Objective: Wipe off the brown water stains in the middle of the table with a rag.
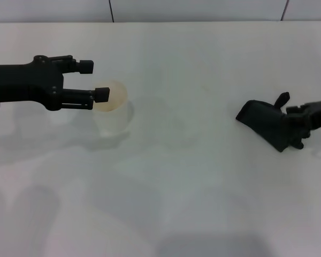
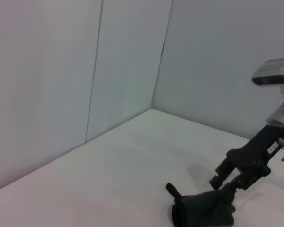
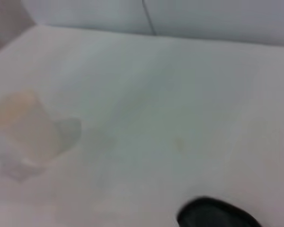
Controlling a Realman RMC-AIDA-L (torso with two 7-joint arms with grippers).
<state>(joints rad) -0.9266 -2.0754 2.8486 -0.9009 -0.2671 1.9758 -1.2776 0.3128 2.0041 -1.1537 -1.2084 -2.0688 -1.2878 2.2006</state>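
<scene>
Head view first, nearest you: the surface is bare white apart from soft shadows.

Going outward, at about 3 o'clock from its middle lies the rag, a dark crumpled cloth resting on the white top. Your right pincer comes in from the edge there and is opening to let go of the cloth's outer end, with one flap sticking up beside it. The left wrist view shows the same thing: the arm angles down into the bunched cloth.

At about 9 o'clock your left pincer hovers with its fingers apart and nothing between them. The nearer fingertip overlaps the tan rim of a white cup standing just below it.

At the middle, the brown water stains are hard to find. I can make out only a faint tan fleck in the right wrist view, and no clear puddle in any view.

Risks, as I judge them:
- With a mark this faint you could sweep beside it, so aim at the centre and cover a broad patch.
- With a new hold on one end only, the cloth may fold under or slip out if you press hard while dragging toward 9 o'clock.
- A long stroke could reach the cup, and the left fingertip so close to its rim could tip it.
</scene>
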